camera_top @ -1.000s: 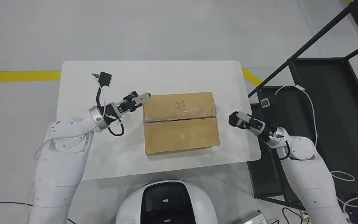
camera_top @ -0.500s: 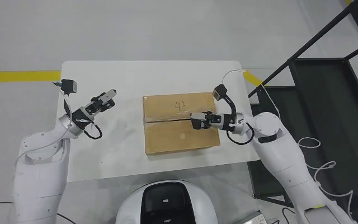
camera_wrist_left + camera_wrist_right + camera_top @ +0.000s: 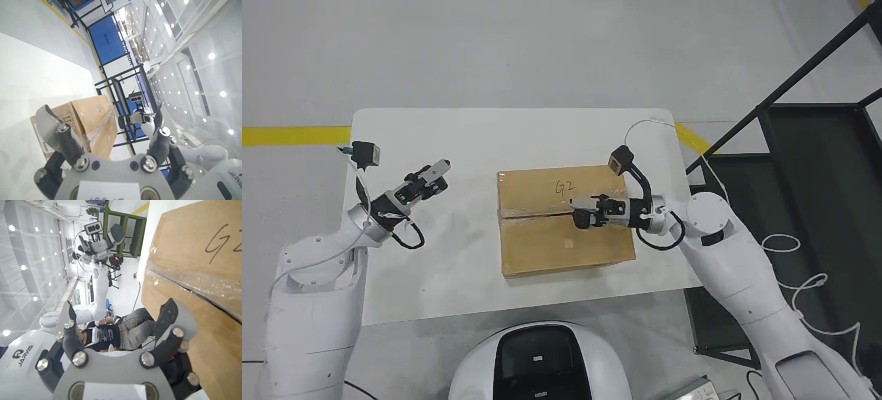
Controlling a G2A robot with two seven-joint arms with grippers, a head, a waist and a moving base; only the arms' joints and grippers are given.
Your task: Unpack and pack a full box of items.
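Contents hidden inside taped box (image 3: 542, 245)

We see a white, round-cornered bench (image 3: 542, 135) carrying one sealed cardboard box (image 3: 542, 245), taped along its top seam, lying flat near the bench's middle, slightly toward its right edge.

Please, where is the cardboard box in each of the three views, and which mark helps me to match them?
Top view: box at the middle of the table, right gripper over its taped seam.
Left wrist view: box beyond the left gripper, a corner facing it.
Right wrist view: box close by, one finger in front of it.
Shared landmark: the taped seam along the box top.
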